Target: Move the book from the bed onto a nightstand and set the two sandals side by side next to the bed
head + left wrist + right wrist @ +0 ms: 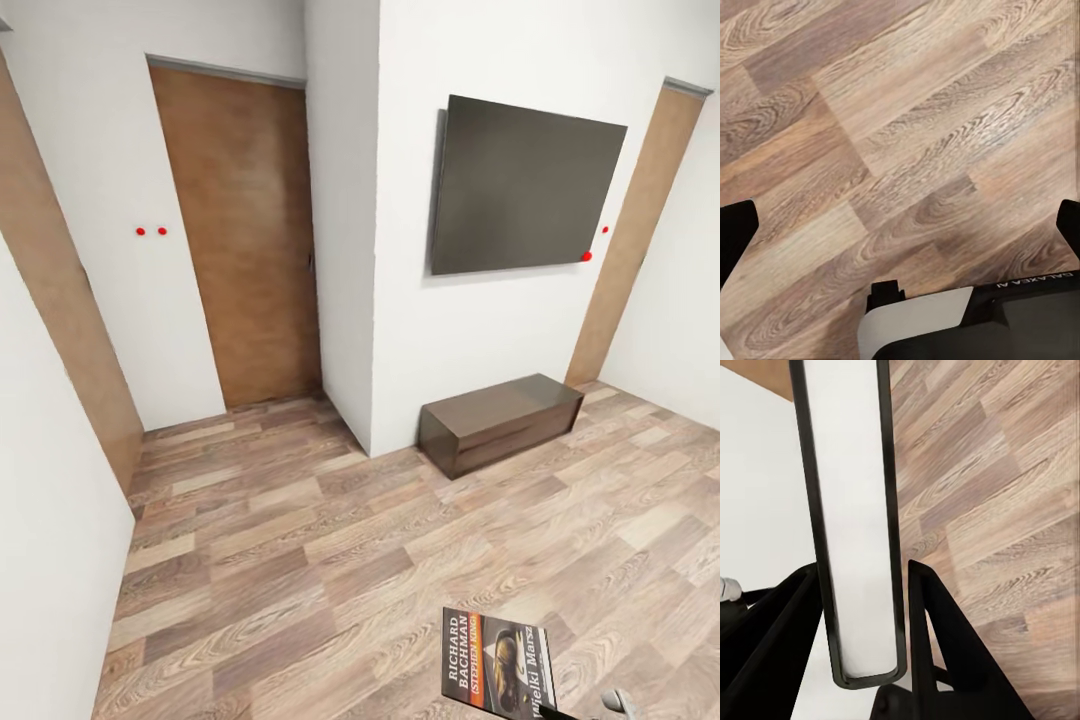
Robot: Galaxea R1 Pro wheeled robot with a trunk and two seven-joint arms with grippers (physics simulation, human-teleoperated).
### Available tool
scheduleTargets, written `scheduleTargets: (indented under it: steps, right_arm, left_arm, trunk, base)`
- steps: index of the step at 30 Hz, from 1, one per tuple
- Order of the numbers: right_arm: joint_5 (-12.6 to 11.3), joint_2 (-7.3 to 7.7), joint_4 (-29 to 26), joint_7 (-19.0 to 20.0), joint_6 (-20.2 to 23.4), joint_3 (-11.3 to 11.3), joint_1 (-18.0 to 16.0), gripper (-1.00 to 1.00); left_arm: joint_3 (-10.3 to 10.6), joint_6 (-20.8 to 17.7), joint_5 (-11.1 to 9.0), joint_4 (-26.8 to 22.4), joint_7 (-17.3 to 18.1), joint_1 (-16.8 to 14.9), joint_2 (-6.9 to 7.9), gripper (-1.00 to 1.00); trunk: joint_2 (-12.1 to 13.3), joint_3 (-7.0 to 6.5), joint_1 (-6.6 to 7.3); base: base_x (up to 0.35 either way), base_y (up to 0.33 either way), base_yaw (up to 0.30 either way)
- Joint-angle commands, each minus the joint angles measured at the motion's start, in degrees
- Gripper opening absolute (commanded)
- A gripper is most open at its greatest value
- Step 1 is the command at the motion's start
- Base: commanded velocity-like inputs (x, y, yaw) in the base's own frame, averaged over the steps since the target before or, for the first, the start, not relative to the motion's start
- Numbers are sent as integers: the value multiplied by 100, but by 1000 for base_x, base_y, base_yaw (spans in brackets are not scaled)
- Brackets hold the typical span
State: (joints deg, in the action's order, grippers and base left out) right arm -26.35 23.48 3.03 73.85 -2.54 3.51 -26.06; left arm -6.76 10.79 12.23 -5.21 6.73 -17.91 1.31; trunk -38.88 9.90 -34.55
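The book, a thin paperback with "RICHARD BACHMAN" lettering and a car picture, hangs above the wood floor at the lower right of the head view. In the right wrist view the book shows edge-on, white pages framed by the dark cover. My right gripper is shut on it, one black finger on each side. My left gripper is open over bare floor planks, its black fingertips far apart. The bed, the nightstand and the sandals are out of view.
A dark flat TV hangs on the white wall ahead, above a long low brown bench. A jutting wall corner stands left of it, then a brown door. A white wall runs close on my left.
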Motion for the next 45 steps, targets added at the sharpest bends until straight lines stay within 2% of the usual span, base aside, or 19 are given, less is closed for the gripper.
scheduleTargets:
  steps: [1,13,23,32,45]
  right_arm:
    - [-37,-1,22,16,-26,27,-13,-100]
    - [-37,-2,22,16,-27,27,-13,-100]
    - [-37,-6,22,16,-28,27,-13,-100]
    - [-37,-5,29,8,-28,23,-13,-100]
    - [-80,-19,169,-16,-36,17,-5,-100]
  left_arm:
    - [-50,19,53,2,22,-3,1,100]
    - [-49,19,52,2,22,-2,1,100]
    - [-45,19,52,27,22,-2,-9,100]
    - [-40,7,76,368,17,-2,-193,100]
    - [-36,-6,69,398,13,-2,-201,100]
  trunk:
    - [-8,9,-2]
    - [-8,9,-2]
    - [-8,9,-2]
    - [-8,9,-2]
    - [-8,9,-2]
  base:
    - [131,0,-263]
    - [254,0,-259]
    - [18,0,-252]
    - [0,0,-252]
    - [0,0,-252]
